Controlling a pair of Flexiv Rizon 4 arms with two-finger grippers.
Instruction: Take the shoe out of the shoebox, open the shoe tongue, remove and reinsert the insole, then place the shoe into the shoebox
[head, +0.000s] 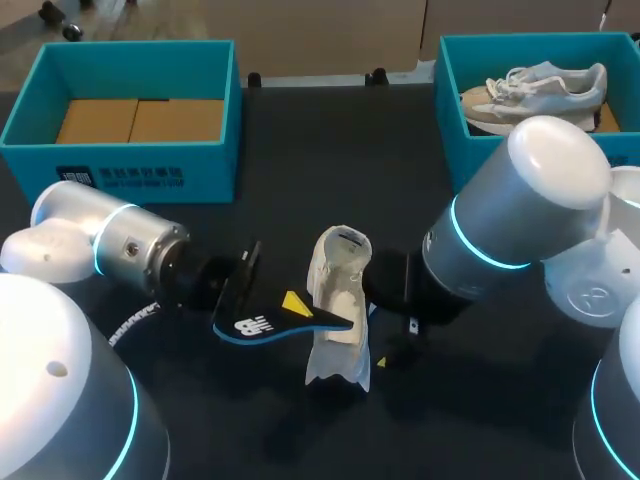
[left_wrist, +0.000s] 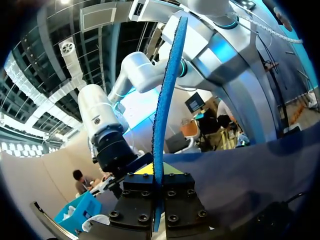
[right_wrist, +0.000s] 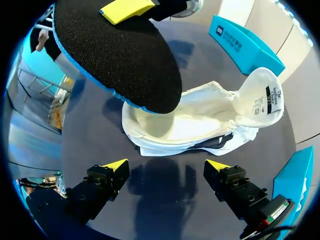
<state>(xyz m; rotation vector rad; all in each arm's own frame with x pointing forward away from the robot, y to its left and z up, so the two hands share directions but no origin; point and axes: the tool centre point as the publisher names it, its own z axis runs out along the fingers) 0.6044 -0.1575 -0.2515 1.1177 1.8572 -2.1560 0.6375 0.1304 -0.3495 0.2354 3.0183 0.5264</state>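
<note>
A cream shoe (head: 338, 318) lies on the dark table with its tongue (head: 343, 246) pulled open. My left gripper (head: 290, 303) is shut on a black insole (head: 262, 326) with a blue edge. The insole's far end reaches over the shoe's opening. In the left wrist view the insole (left_wrist: 165, 100) stands edge-on, clamped in the gripper (left_wrist: 158, 172). My right gripper (right_wrist: 166, 165) is open just short of the shoe (right_wrist: 200, 120), with nothing between its fingers. The insole (right_wrist: 120, 55) hangs above. In the head view this gripper (head: 380, 335) sits to the shoe's right, mostly hidden.
A teal shoebox (head: 150, 165) with brown cardboard inside stands at the back left. A second teal box (head: 452, 110) at the back right holds another light shoe (head: 535, 88). My right arm's big elbow (head: 520, 200) hangs in front of that box.
</note>
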